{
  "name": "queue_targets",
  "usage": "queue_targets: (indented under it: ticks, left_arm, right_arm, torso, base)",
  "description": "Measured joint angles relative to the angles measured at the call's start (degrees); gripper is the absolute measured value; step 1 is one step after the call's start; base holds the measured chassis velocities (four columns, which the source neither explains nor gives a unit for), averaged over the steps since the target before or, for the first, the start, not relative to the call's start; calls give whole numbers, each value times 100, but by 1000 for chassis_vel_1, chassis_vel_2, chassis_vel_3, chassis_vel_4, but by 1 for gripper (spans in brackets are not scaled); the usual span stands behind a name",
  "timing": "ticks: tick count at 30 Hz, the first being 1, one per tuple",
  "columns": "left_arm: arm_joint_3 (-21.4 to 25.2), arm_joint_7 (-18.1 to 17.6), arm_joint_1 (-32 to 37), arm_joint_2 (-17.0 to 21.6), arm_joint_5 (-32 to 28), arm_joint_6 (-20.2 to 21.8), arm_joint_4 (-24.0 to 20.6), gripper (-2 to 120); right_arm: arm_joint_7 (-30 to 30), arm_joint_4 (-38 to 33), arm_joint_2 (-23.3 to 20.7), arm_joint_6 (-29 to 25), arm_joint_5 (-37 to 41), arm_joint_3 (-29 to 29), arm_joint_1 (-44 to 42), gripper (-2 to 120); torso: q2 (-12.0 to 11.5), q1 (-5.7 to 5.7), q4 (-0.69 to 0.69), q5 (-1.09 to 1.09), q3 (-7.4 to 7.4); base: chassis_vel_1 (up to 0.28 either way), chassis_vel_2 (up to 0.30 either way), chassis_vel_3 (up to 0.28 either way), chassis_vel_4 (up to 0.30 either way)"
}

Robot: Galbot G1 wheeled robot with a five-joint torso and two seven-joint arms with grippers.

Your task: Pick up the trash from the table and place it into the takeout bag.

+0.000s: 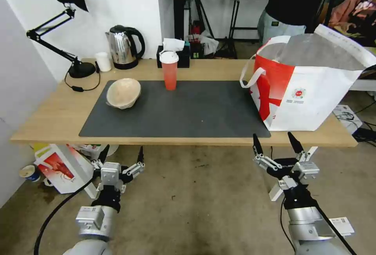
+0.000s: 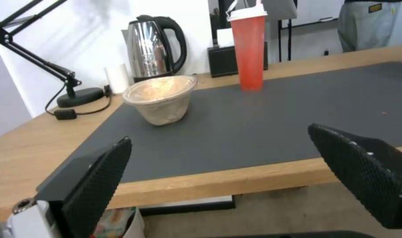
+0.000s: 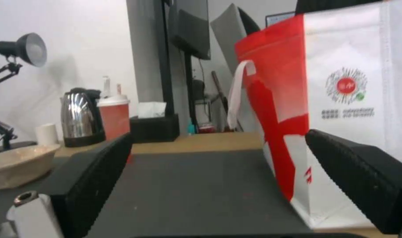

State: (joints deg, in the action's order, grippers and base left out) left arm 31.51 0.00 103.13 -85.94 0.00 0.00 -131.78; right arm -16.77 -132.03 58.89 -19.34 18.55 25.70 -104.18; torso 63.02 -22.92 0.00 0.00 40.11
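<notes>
Jaws wide on both grippers (image 1: 121,154) (image 1: 275,140), below table (image 1: 55,118) edge.

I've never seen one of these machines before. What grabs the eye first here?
Probably the big red-and-white bag, standing open at the right end of the table. Next, the tall red cup at the back edge of the dark mat, with a beige bowl upright to its left. The left hand and right hand hang open below the table's near edge.

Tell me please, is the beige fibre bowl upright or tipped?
Upright: the beige fibre bowl stands on the dark grey mat, its opening facing up.
</notes>
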Motion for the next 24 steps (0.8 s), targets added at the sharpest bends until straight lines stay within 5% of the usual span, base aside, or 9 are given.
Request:
queue_targets:
  ticks: [24]
  left_arm:
    - [0, 0, 0, 0, 0, 0, 0, 100]
  right_arm:
    - [-392, 121, -167, 132, -220, -514, -235, 100]
  torso:
    - [0, 0, 0, 0, 0]
  base:
    - [0, 0, 0, 0]
